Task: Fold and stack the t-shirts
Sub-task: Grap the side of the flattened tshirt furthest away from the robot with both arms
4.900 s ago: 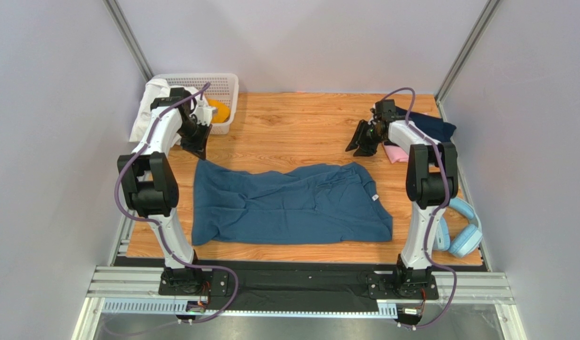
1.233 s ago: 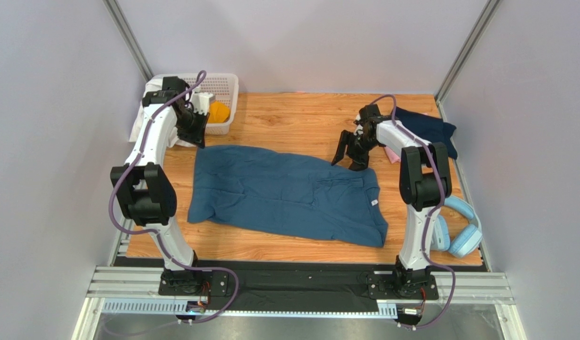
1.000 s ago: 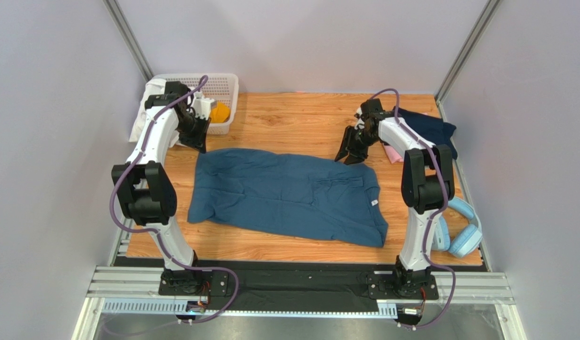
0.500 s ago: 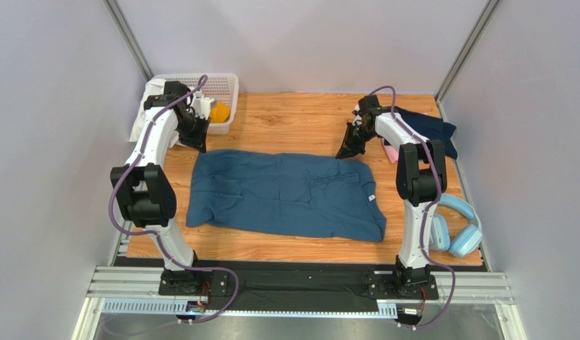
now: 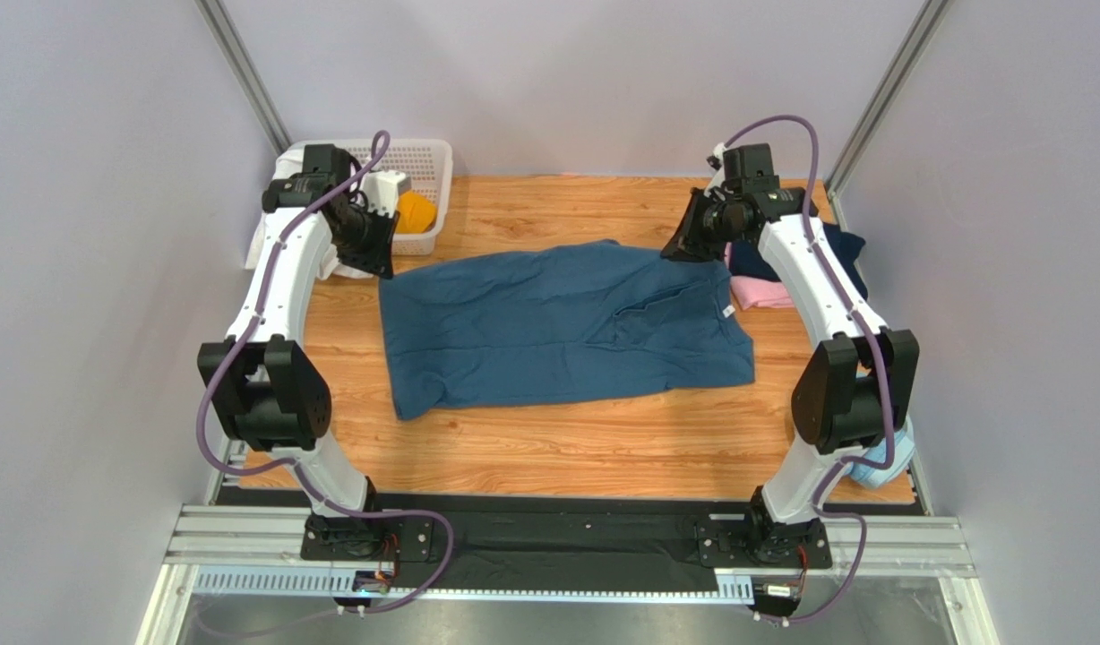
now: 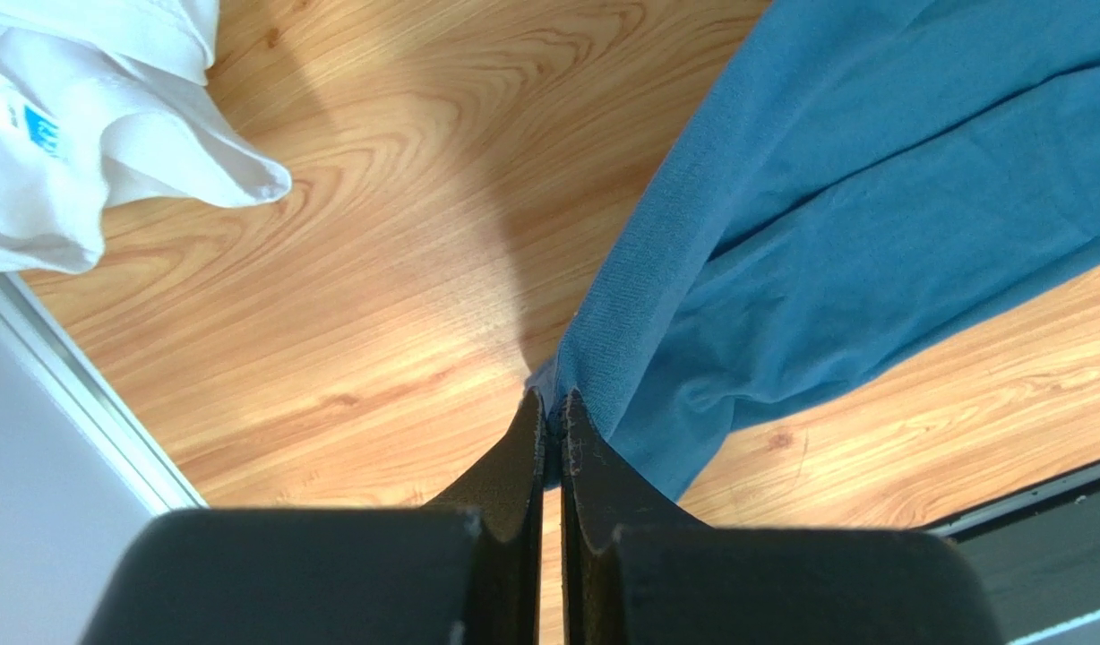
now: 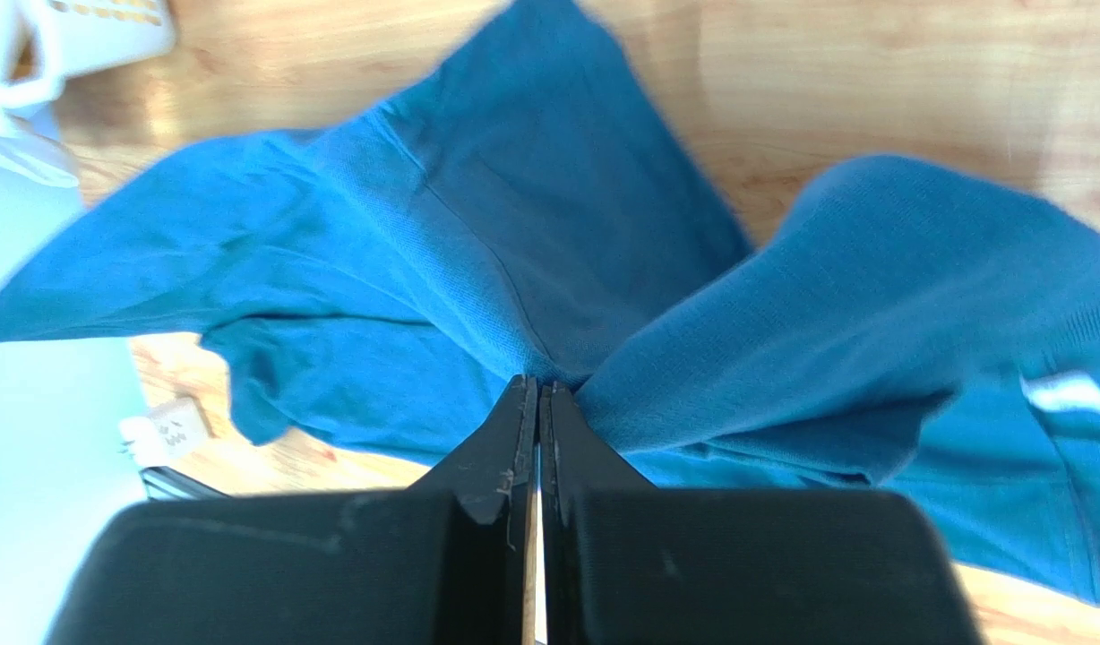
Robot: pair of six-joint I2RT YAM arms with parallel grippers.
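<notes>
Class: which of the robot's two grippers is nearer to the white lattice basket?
Left. The left gripper sits just in front of the basket, pinching a corner of the blue t-shirt. The right gripper grips the shirt's other end, across the table.

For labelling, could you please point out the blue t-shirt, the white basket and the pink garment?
blue t-shirt [image 5: 556, 323]: top view, middle of body.
white basket [image 5: 432, 167]: top view, right lattice wall.
pink garment [image 5: 757, 293]: top view, exposed folded edge.

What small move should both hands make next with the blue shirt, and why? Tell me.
Probably draw the two hands slightly apart, then lower the cloth. The left hand and right hand are each shut on the far edge of the blue t-shirt, which lies creased and skewed.
</notes>
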